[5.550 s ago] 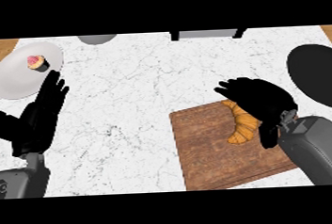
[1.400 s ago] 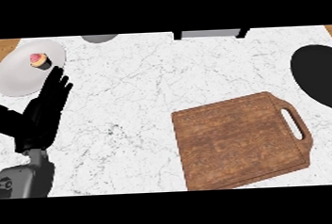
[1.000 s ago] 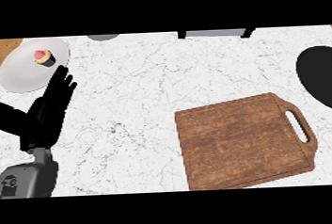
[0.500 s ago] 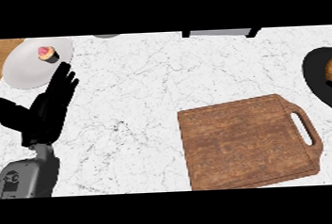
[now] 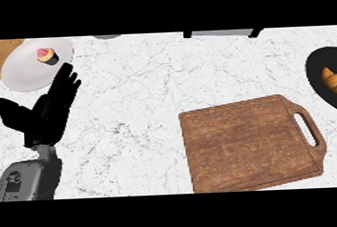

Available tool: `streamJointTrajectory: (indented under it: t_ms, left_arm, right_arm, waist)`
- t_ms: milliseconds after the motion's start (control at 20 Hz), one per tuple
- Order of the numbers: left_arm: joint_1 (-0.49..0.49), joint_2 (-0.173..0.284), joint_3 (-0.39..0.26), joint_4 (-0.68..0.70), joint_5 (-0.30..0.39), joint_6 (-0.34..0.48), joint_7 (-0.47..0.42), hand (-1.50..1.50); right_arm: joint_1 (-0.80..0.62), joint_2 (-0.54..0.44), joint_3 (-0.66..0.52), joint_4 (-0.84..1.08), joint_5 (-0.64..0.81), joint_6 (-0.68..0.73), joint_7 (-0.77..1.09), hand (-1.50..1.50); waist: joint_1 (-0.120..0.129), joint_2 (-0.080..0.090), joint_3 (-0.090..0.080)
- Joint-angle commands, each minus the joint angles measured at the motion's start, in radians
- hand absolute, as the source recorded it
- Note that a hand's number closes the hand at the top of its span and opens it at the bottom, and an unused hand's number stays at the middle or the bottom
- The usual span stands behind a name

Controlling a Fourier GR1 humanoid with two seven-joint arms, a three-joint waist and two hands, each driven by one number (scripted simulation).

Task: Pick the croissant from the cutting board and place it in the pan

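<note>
A golden croissant (image 5: 334, 78) lies inside the black pan (image 5: 323, 66) at the right edge of the head view, partly cut off by that edge. The brown wooden cutting board (image 5: 250, 143) with its handle slot on the right sits at the lower right with nothing on it. My left hand (image 5: 50, 113) rests open at the left, fingers straight and pointing up toward the plate. My right hand barely shows at the right edge.
A white plate (image 5: 28, 74) with a pink-topped cupcake (image 5: 46, 56) stands at the back left, just above my left fingertips. Dark and grey objects (image 5: 221, 33) peek in at the counter's back edge. White marble counter (image 5: 156, 92) spreads between hand and board.
The view has shifted so the pan shows a little less at the right, and the croissant now appears in it. The right hand, on the croissant 5.5 s ago, is almost out of view. The left hand stays put.
</note>
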Motion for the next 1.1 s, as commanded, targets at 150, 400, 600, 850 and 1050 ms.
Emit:
streamJointTrajectory:
  t_ms: [150,400,600,850,1050]
  left_arm:
    - [0.022,-0.008,0.021,0.014,-0.008,0.028,-0.014,0.0]
    - [0.038,0.016,0.021,-0.019,0.017,-0.017,-0.007,0.0]
    - [0.047,0.002,0.021,-0.008,0.002,0.009,-0.009,0.0]
    - [0.023,-0.006,0.021,0.0,-0.009,0.027,-0.008,0.0]
    - [0.044,0.031,0.043,-0.026,0.012,-0.007,-0.008,0.0]
  right_arm:
    - [0.017,-0.114,-0.183,0.048,-0.194,0.216,-0.111,-1.5]
    - [0.085,-0.203,-0.269,0.091,-0.286,0.406,-0.133,-1.5]
    - [0.152,-0.259,-0.315,0.109,-0.338,0.577,-0.19,-1.5]
    - [0.245,-0.301,-0.307,0.085,-0.342,0.716,-0.248,-1.5]
    - [0.305,-0.305,-0.323,0.065,-0.37,0.73,-0.266,-1.5]
  waist:
    - [-0.029,-0.006,0.0]
    - [-0.028,-0.009,0.001]
    - [-0.041,-0.008,0.002]
    - [-0.049,-0.008,0.004]
    - [-0.043,-0.013,0.003]
